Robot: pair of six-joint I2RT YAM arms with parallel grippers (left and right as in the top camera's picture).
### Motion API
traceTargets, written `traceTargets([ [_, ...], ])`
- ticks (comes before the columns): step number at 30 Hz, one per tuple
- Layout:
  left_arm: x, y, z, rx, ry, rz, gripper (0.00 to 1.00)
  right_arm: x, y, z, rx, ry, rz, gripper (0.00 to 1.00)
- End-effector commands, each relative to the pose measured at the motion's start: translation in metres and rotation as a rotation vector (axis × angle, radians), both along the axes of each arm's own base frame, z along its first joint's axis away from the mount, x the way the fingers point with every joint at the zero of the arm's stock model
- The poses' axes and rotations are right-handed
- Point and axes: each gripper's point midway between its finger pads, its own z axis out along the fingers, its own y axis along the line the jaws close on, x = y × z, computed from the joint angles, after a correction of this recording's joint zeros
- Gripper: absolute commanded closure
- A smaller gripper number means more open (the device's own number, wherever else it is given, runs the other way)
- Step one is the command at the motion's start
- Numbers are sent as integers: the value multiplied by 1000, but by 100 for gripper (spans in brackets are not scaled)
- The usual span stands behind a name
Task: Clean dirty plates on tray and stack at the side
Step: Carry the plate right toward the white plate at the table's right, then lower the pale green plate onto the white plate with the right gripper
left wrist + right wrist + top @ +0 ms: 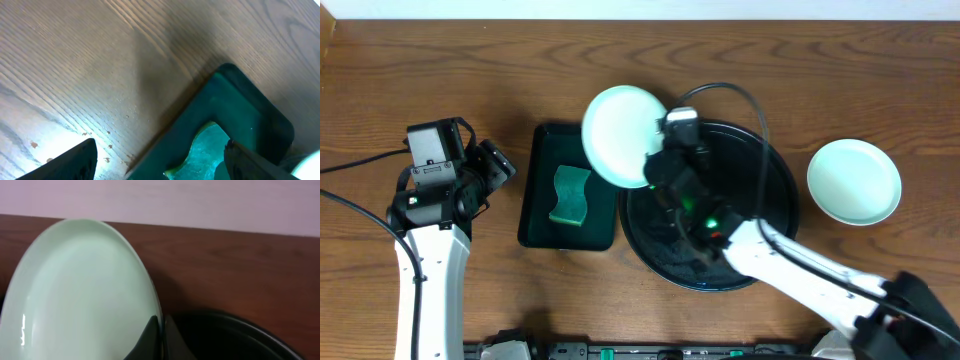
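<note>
One mint plate [620, 135] hangs rim-pinched in the right hand [161, 332] beside the sponge [570, 195], likely for wiping; left hand [498, 165] gapes empty.

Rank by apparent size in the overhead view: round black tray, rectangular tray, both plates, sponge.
1. round black tray
2. rectangular tray
3. held plate and plate on the table: they look alike; the held one is raised nearer the camera, so unranked
4. sponge
</note>
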Motion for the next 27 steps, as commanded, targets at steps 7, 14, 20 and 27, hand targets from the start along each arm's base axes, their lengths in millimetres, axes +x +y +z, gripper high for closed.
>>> traceTargets([
  [7, 2, 3, 9, 8, -23, 10, 19, 1, -153, 15, 204, 85, -486, 99],
  [14, 2, 3, 9, 8, -23, 10, 19, -28, -269, 2, 211, 168, -833, 99],
  [20, 2, 3, 9, 8, -23, 10, 19, -66, -340, -17, 147, 282, -1056, 99],
  [27, 2, 3, 9, 8, -23, 10, 19, -101, -388, -25, 135, 345, -1227, 99],
])
